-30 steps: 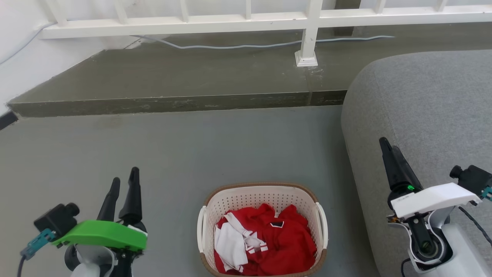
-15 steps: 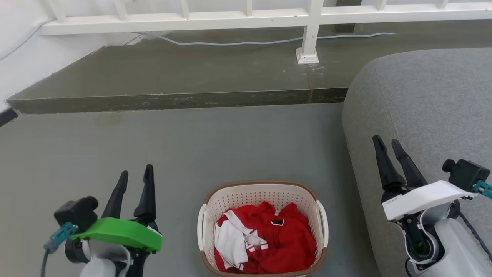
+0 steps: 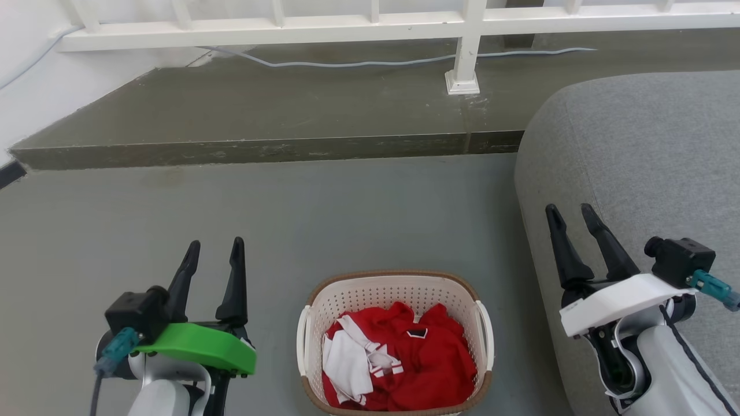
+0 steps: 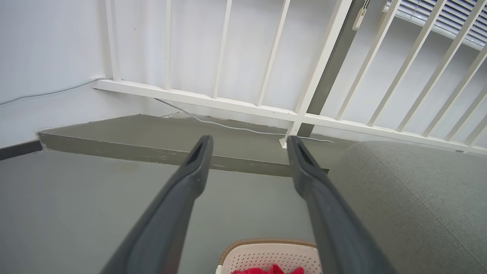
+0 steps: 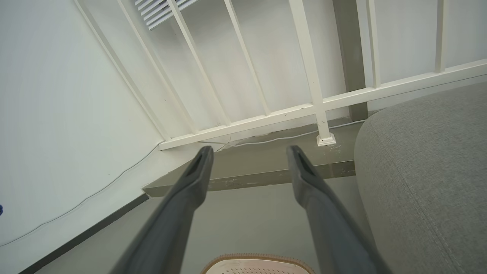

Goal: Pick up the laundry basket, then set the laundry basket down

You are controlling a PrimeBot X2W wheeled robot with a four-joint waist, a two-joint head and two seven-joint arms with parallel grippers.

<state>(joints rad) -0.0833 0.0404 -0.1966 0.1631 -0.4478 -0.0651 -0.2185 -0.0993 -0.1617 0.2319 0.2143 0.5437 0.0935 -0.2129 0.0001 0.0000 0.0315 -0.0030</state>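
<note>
1. End effectors point forward, fingers parted and empty: left end effector (image 3: 215,244) and right end effector (image 3: 569,208) flank the laundry basket (image 3: 376,296).
2. Perforated cream plastic, brown woven-look rim, it sits on the smooth grey floor (image 3: 289,219) holding red cloth (image 3: 430,361).
3. Beyond: grey fabric sofa (image 3: 636,144), white railing (image 3: 347,29).

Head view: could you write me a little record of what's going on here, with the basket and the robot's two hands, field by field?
basket: laundry basket, standing on the grey floor, between the two hands in the head view
contents: red and white clothes
left hand: left hand open, holding nothing, apart from the basket
right hand: right hand open, holding nothing, seen against the grey sofa
background: raised step, white railing
stage: basket not yet picked up
</note>
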